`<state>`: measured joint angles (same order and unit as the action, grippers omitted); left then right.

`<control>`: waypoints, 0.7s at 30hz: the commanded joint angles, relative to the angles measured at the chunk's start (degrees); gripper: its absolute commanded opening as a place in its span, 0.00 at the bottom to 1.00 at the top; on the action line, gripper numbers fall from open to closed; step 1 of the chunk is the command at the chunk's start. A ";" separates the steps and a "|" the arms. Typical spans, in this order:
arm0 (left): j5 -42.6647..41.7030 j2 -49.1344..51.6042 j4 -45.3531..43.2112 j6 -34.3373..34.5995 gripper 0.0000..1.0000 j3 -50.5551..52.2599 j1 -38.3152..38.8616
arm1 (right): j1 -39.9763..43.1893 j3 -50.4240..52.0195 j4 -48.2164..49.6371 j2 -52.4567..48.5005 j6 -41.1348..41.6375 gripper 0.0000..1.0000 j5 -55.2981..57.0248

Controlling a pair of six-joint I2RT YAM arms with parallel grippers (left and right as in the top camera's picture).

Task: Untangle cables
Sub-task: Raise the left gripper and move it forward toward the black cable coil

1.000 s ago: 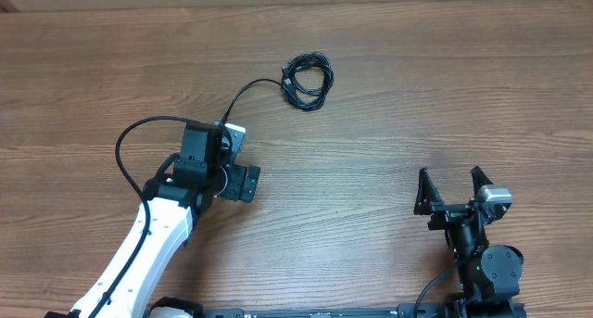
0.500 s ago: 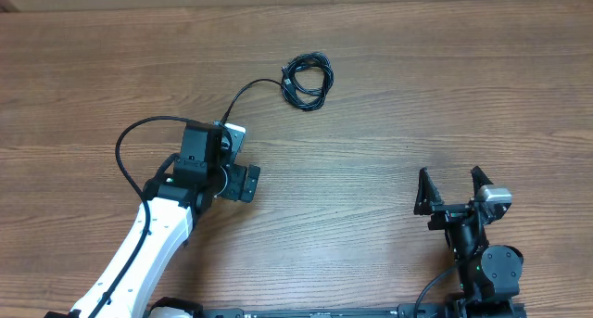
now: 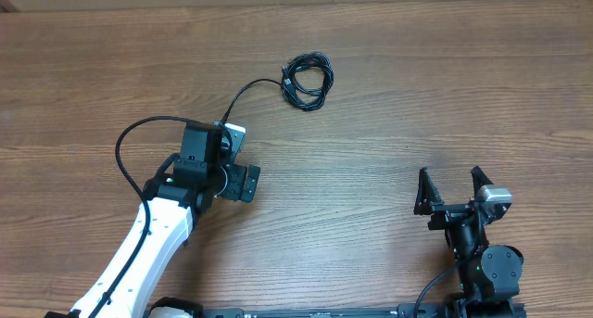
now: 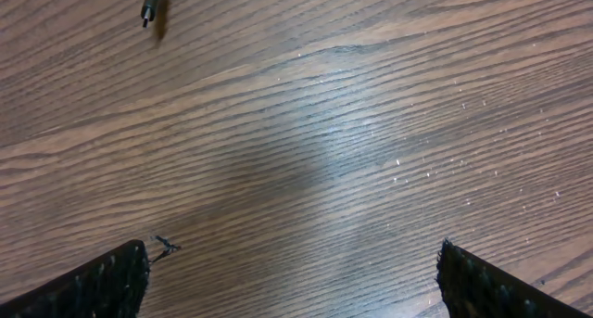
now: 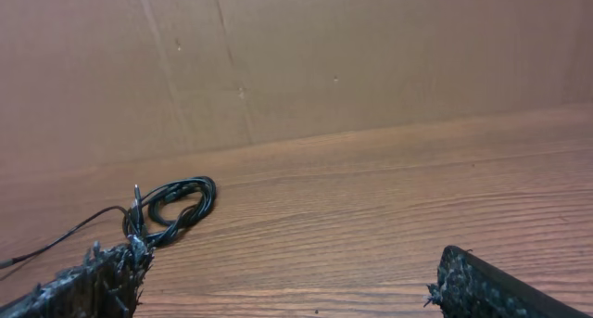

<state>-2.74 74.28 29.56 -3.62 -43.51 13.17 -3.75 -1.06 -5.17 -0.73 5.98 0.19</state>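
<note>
Two arms are standing at a wooden table. The left arm is extending toward the middle, its left gripper spreading wide over bare wood and gripping nothing. The right gripper is sitting near the front right, likewise gaping and empty. The cables are lying coiled at far centre, with one strand trailing toward the left wrist. A small plug end is lying ahead of the left fingers, well apart from them.

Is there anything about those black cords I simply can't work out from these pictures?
Cables, overhead and right wrist views: the coil is too small and tangled to count cords.
Loose strand, overhead: its end is hidden under the left arm.
Cord behind the plug tip, left wrist view: cut off by the top edge.
</note>
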 commanded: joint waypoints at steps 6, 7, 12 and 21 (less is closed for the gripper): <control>-0.72 0.28 -0.70 -1.09 0.99 -1.44 0.37 | 0.28 0.61 0.33 0.57 -0.07 1.00 -0.31; -1.33 0.28 -0.72 -1.09 1.00 -1.44 0.37 | 0.28 0.61 0.33 0.57 -0.04 1.00 -0.31; -1.84 0.28 -0.83 -1.07 1.00 -1.44 0.37 | 0.28 0.61 0.33 0.57 -0.04 1.00 -0.31; -4.33 0.28 -0.70 1.07 0.99 -1.44 0.37 | 0.28 0.61 0.35 0.57 -0.07 1.00 -0.31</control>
<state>-4.93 74.28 29.06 -3.36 -43.55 13.17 -3.75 -1.06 -5.17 -0.73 5.98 0.19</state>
